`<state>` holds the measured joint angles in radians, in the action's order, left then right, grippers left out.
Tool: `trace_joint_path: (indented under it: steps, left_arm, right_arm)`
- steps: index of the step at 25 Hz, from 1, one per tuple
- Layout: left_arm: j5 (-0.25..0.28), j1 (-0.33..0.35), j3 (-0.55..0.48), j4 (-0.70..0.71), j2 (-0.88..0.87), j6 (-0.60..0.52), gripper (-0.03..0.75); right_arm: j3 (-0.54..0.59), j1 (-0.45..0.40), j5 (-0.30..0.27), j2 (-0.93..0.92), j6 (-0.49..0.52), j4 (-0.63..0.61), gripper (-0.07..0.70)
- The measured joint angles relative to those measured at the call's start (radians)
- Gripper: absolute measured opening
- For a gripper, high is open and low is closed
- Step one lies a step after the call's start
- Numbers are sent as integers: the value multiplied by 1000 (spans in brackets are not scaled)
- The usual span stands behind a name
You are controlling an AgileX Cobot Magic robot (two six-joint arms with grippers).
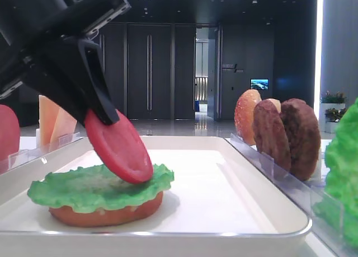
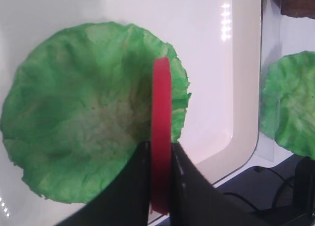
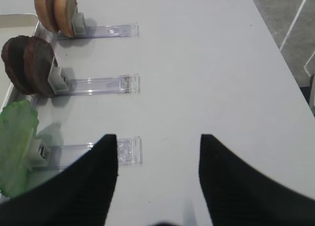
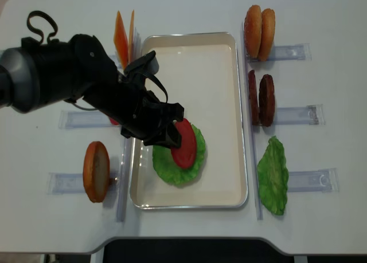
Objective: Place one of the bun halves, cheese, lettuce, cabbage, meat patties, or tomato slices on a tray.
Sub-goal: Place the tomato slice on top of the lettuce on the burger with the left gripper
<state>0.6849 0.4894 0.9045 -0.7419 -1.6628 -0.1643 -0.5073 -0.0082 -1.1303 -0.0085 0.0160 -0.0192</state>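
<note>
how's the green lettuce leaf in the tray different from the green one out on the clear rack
The ruffled green lettuce leaf in the white tray lies flat on a bun half; the green leaf on the clear rack stands on edge. The tray leaf has a red tomato slice touching it; the rack leaf is bare. Both are bright green and ruffled.

Lettuce [image 4: 178, 160] hides most of the bun half [image 1: 106, 211]; right pincer [image 3: 157, 152] fingertips only.

light: bright, even, from overhead
glare: white specks on the tray [image 2: 231, 63] rim; glossy sheen along its near edge
shadows: soft, short beside the racks [image 3: 98, 84]
focus: near black fingers [image 3: 88, 186] blurred
</note>
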Motion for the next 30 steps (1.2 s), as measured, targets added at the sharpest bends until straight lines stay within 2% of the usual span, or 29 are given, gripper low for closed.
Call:
trace_joint_path:
  steps: [3, 6, 8, 13, 16, 24, 30]
  left_arm:
    - [-2, 0, 0, 0, 0, 1, 58]
    - [-3, 0, 0, 2, 0, 14, 97]
    - [-3, 0, 0, 3, 0, 17, 162]
    - [-1, 0, 0, 5, -1, 20, 397]
    - [6, 0, 0, 13, -1, 33, 480]
    - [37, 0, 0, 66, -4, 92, 592]
    - [39, 0, 0, 110, 4, 132, 608]
  right_arm:
    - [0, 0, 0, 0, 0, 0, 362]
    - [0, 0, 0, 0, 0, 0, 362]
    - [0, 0, 0, 0, 0, 0, 362]
    - [0, 0, 0, 0, 0, 0, 362]
    - [0, 0, 0, 0, 0, 0, 362]
    - [0, 0, 0, 0, 0, 0, 362]
    - [0, 0, 0, 0, 0, 0, 362]
